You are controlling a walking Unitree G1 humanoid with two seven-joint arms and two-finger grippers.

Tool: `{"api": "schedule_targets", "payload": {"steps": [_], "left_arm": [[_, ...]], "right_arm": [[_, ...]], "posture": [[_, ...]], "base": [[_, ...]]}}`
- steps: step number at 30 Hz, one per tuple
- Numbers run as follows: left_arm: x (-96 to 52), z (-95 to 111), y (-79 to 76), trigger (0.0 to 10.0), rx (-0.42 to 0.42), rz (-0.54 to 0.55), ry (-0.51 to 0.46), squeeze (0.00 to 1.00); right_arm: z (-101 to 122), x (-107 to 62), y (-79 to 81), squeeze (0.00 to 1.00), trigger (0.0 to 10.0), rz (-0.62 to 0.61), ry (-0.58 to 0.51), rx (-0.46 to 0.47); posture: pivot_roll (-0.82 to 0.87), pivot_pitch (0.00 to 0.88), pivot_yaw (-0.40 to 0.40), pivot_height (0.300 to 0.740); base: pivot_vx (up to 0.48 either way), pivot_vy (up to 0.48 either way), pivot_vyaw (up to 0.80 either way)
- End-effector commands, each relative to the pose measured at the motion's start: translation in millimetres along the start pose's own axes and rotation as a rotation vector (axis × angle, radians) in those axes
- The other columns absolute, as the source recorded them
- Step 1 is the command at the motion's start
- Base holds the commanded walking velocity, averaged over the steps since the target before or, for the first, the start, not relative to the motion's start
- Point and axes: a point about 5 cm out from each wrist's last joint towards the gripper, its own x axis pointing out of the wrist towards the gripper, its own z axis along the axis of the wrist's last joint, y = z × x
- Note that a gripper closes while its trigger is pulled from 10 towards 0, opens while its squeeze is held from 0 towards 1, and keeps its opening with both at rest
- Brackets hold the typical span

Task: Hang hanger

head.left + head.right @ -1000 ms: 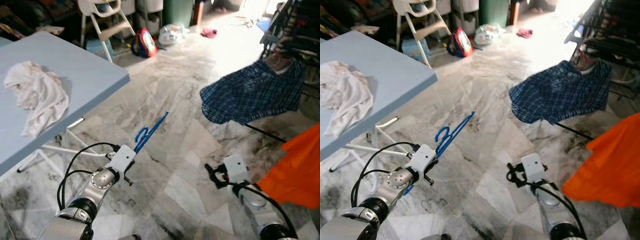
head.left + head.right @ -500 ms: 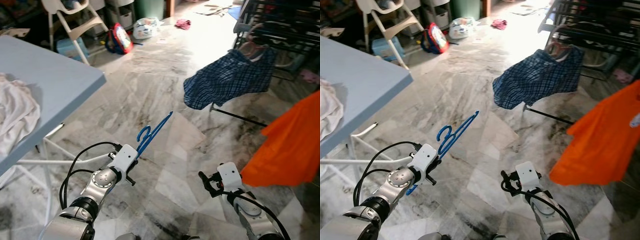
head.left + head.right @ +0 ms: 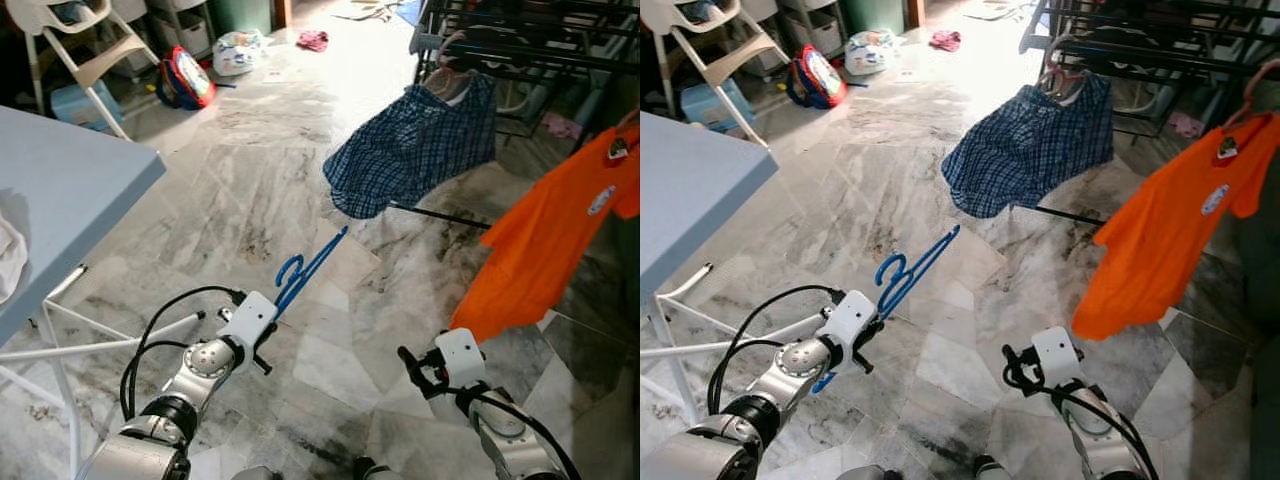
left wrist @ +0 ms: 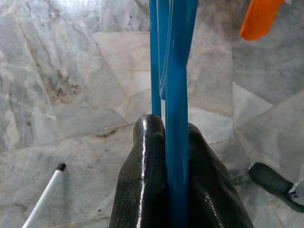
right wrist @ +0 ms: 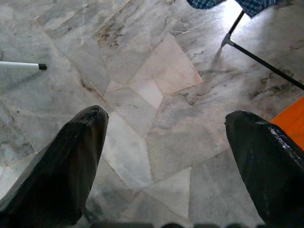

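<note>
Here the blue hanger (image 3: pixel 305 270) sits pinched tight in the left gripper (image 4: pixel 166 147), its long axis pointing forward and right toward the rack (image 3: pixel 520 50). The right gripper (image 5: pixel 164 156) hangs low, spread wide and empty. The rack lies well apart, nearer the right arm, so the left must reach across.

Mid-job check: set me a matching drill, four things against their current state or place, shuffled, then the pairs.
Things:
1. blue hanger
2. right tool
3. plaid shirt
4. orange T-shirt

States or places:
A. open, holding nothing, above the marble floor
B. hanging from the drying rack on the robot's right
C. clamped between the fingers of the left tool, pointing forward
D. draped from a hanger on the rack ahead, its hem near the floor

Pairs: 1-C, 2-A, 3-D, 4-B
</note>
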Motion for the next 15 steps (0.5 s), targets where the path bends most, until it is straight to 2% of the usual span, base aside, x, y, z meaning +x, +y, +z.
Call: {"api": "schedule_targets", "payload": {"steps": [1, 5, 15], "left_arm": [[-3.7, -8.8, -0.3, 10.0, 0.008, -0.012, 0.025, 0.00], [-4.4, -10.5, 0.0, 10.0, 0.011, -0.010, 0.034, 0.00], [-3.6, -11.2, -5.0, 10.0, 0.013, -0.029, 0.030, 0.00]], "right_arm": [[-2.5, 0.0, 5.0, 0.00, 10.0, 0.013, 0.013, 0.003], [-2.3, 0.5, 7.2, 0.00, 10.0, 0.015, 0.011, 0.003], [-2.3, 1.4, 10.9, 0.00, 10.0, 0.021, 0.011, -0.004]], "posture": [[0.01, 0.187, 0.066, 0.740], [0.01, 0.189, 0.069, 0.740], [0.00, 0.192, 0.073, 0.740]], "base": [[0.000, 0.307, -0.62], [0.000, 0.332, 0.00], [0.000, 0.480, 0.00]]}}
